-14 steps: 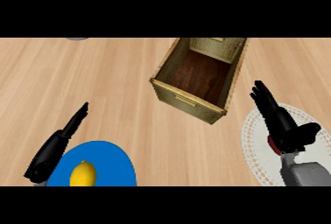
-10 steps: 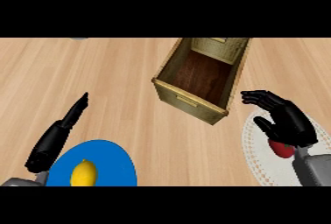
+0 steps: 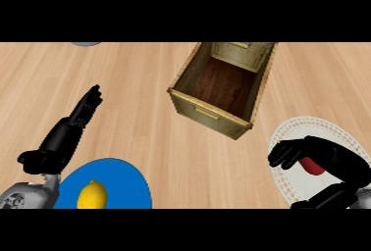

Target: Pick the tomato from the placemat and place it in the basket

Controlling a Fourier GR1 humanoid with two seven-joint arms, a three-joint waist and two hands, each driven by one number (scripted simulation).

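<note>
The task is only at its start, I judge: the right hand (image 3: 319, 157) curls over the tomato (image 3: 313, 165), a small red patch on the white placemat (image 3: 304, 128) near the worktop's right edge, the wooden basket (image 3: 221, 93) waits, the left hand (image 3: 81, 113) rests open.

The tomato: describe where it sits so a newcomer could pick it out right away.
Find the wooden basket at the counter's middle, then the white round placemat to its lower right. Under the right hand, curled over the mat, a small red patch shows: the tomato, the only red thing, unlike the yellow lemon.
</note>
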